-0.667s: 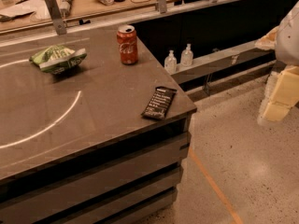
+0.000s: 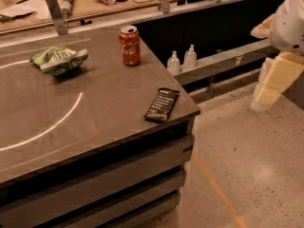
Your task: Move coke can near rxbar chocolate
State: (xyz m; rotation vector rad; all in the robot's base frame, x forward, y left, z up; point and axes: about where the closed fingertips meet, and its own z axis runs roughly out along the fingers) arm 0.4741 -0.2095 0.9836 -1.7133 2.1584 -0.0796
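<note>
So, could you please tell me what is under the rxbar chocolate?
Only the grey table shows around the rxbar chocolate; the patch beneath it is covered. The claw hangs right of the table.

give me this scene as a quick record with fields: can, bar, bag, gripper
coke can: upright, far part of the table, near its right edge
rxbar chocolate: flat, by the table's near right corner, apart from the can
snack bag: left of the can
gripper: off the table to the right, over the floor, touching neither item
</note>
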